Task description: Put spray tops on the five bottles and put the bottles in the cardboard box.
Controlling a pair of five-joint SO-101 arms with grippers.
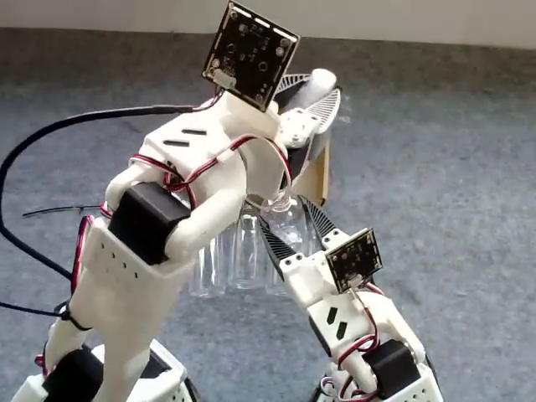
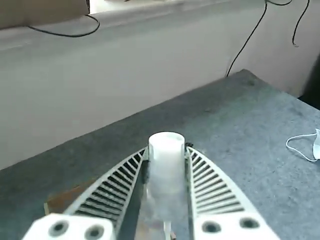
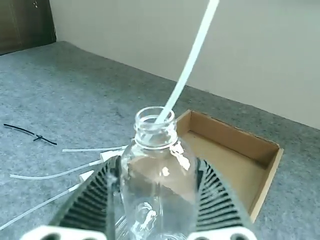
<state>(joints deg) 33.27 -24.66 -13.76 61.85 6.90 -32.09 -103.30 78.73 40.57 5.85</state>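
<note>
The left jaws clamp a white spray top (image 2: 166, 150). The right jaws clamp a clear bottle (image 3: 157, 185) with a tube (image 3: 189, 62) dipping into its neck. Beyond them the right wrist view shows the box (image 3: 240, 160). The high view shows more bottles (image 1: 239, 251) beside the right jaws.

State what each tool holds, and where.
Left tool grips a spray top by its white head; right tool grips a clear bottle around its body.

Both clamped — left gripper (image 2: 166, 150) high, right gripper (image 3: 157, 165) low
</note>
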